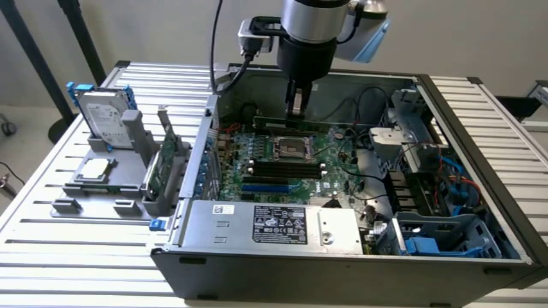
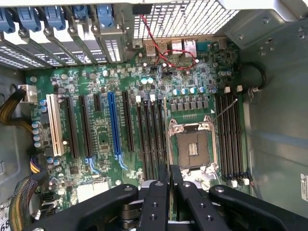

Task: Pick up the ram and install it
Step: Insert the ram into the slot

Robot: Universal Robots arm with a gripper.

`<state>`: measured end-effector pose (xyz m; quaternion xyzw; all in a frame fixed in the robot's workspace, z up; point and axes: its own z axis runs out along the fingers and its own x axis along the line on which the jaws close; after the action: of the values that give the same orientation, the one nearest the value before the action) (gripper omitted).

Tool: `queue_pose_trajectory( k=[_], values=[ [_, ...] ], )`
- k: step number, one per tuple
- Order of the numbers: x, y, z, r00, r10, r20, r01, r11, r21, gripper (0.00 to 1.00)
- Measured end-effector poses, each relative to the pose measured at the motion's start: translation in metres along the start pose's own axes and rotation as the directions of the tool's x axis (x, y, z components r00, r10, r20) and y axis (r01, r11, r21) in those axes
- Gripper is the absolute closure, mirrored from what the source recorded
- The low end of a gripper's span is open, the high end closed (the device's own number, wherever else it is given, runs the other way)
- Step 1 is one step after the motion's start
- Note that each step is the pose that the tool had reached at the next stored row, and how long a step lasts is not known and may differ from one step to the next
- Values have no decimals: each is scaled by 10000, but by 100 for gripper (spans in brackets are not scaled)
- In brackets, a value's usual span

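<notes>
Firmly, the black two-fingered claw (image 1: 296,113) is pinched closed on the ram (image 1: 330,123), a long, thin green circuit-board stick, gripped near mid-length. The stick hangs level over the green motherboard (image 1: 233,183) inside the open grey computer case (image 1: 342,273), at 12 o'clock of the square processor socket (image 1: 291,147). Its long axis runs 9 to 3 o'clock in the exterior view. At 9 o'clock of the case, a grey tray (image 1: 68,208) on the slatted worktop (image 1: 86,256) holds a hard drive (image 1: 102,115), a green expansion card (image 1: 164,163) and a silver chip (image 1: 94,168).

Silver cylindrical wrist (image 1: 312,19) with a black, screw-studded pincer (image 2: 169,169).
</notes>
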<state>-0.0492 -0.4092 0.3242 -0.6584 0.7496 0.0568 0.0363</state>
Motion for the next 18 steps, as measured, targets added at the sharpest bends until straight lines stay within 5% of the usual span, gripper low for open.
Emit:
queue_pose_trajectory(
  k=[4,11,18],
  values=[
    [7,3,50,9999,-90,-56,90,10000,1,86],
    [18,0,129,9989,-361,-289,361,9993,-11,86],
    [28,-14,252,9958,-837,-380,835,9965,-68,86]
  ],
)
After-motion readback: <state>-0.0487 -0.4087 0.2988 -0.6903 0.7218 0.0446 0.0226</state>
